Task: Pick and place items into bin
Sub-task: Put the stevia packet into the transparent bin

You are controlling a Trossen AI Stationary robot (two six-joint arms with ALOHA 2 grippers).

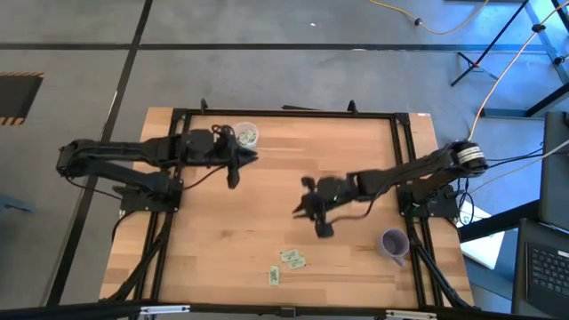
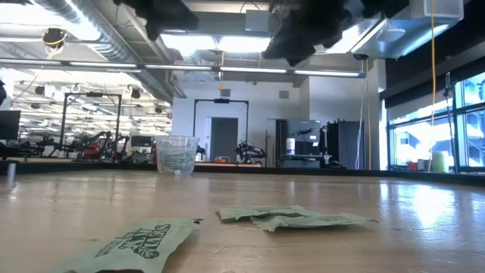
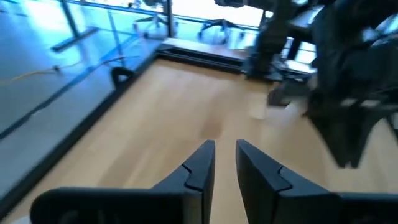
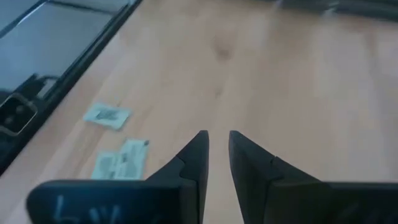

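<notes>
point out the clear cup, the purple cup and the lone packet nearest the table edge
clear cup (image 1: 246, 134), high view, its rim
purple cup (image 1: 393, 243), high view, its rim
lone packet (image 1: 275, 276), high view, its flat face

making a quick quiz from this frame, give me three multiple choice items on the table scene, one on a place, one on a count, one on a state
1. Where is the clear cup?
A. at the table's far edge by the left gripper
B. beside the purple cup
C. among the loose packets

2. How many packets lie loose on the table at its near edge?
A. one
B. three
C. six

3. What is the right gripper holding?
A. a packet
B. the purple cup
C. nothing

Answers
1. A: the high view shows the clear cup near the far rail, just past the left arm's wrist.
2. B: one packet lies apart and two overlap; the low view shows the same three.
3. C: the right wrist view shows a bare gap between its fingers, with table behind.
</notes>
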